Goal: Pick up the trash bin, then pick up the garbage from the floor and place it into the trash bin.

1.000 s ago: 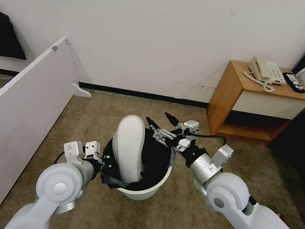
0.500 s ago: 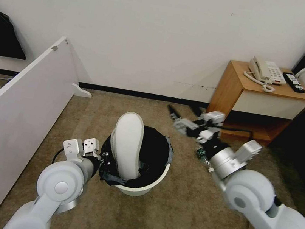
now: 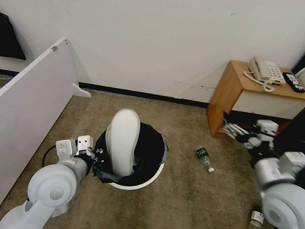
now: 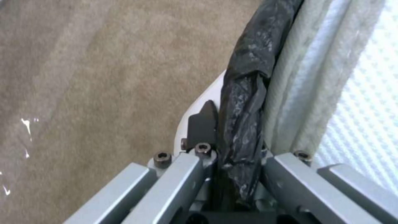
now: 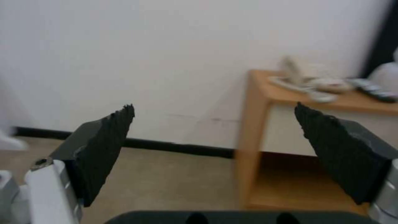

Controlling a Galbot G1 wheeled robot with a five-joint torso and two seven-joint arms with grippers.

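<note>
1. The left tool point(image 3: 94, 156) was clamped on the bag-lined rim of the trash bin point(image 3: 142, 180), which held an upright white slipper point(image 3: 121, 140).
2. The right tool point(image 3: 231, 129) hung spread apart near the nightstand point(image 3: 232, 89).
3. A bottle point(image 3: 204, 158) lay on the floor point(image 3: 182, 218).

Left pincer point(image 4: 232, 174) clamped low; right pincer point(image 5: 213, 152) raised, fingers spread wide.

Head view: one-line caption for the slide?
Left hand clamps the bag-lined trash bin holding a white slipper; open right hand by the nightstand; two bottles on carpet.
</note>
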